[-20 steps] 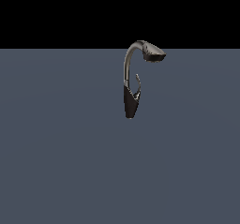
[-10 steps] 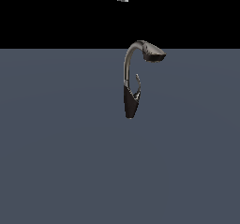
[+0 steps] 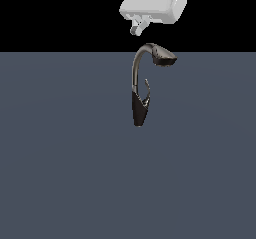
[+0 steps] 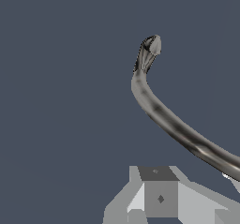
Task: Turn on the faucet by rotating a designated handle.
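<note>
Faucet (image 3: 140,90) upright on grey floor (image 3: 60,173), centre of exterior view: dark metallic, tapered base, arched neck, flattened spray head (image 3: 164,57) toward exterior view's right. Handle (image 3: 147,91): thin hooked lever off base. Gripper (image 3: 137,29) above neck, clear of it; jaw state cannot be determined.

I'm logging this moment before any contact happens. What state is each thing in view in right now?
faucet: upright on its tapered base, neck arched, spray head pointing to the exterior view's right; no water visible.
handle: thin hook beside the neck, untouched, nothing gripping it.
gripper: above the faucet, clear of it, holding nothing; whether its jaws are open or shut cannot be told.
</note>
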{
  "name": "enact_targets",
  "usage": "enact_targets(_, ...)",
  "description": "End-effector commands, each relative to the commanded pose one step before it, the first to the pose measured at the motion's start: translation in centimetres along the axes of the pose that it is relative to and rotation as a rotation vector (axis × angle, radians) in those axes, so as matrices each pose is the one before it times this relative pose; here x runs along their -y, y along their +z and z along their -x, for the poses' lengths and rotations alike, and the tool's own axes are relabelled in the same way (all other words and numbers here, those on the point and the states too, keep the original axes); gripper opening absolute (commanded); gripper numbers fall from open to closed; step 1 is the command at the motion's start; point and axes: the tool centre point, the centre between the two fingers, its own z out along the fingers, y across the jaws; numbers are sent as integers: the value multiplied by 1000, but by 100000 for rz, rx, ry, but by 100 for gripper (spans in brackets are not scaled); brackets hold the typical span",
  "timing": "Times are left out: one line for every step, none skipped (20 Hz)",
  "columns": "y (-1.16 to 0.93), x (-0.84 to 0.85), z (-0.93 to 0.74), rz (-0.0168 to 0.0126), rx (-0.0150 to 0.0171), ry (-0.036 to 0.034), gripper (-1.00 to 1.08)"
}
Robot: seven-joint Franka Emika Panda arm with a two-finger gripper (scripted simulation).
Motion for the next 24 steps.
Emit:
enact_targets(1032, 404, -1996, -1846, 2714, 5555, -100)
enact_targets(417, 164, -793, -697, 1079, 2189, -100)
enact_targets(422, 164, -796, -688, 1082, 2193, -100)
enact_targets(427, 164, -799, -678, 1084, 2195, -100)
enact_targets(432, 163, -802, -669, 1087, 2198, -100)
enact_targets(437, 162, -805, -660, 1090, 2201, -100)
enact_targets(441, 161, -808, -650, 1093, 2203, -100)
enact_targets(446, 161, -811, -641, 1096, 2205, -100)
enact_targets(443, 158, -801, -622, 1082, 2174, -100)
enact_targets(425, 150, -766, -584, 1033, 2071, -100)
enact_targets(405, 141, -727, -545, 980, 1961, -100)
enact_targets(384, 133, -687, -507, 926, 1849, -100)
enact_targets(362, 124, -648, -471, 872, 1740, -100)
enact_targets(341, 116, -607, -435, 817, 1627, -100)
enact_targets(318, 107, -567, -401, 763, 1517, -100)
enact_targets(296, 99, -526, -367, 707, 1405, -100)
enact_targets(273, 91, -485, -335, 652, 1293, -100)
enact_targets(250, 83, -444, -303, 596, 1180, -100)
enact_targets(226, 75, -402, -272, 540, 1068, -100)
enact_targets(203, 67, -361, -241, 484, 956, -100)
enact_targets(179, 59, -319, -211, 428, 844, -100)
enact_targets(155, 51, -277, -182, 371, 731, -100)
enact_targets(131, 43, -237, -154, 316, 622, -100)
enact_targets(108, 35, -192, -125, 257, 507, -100)
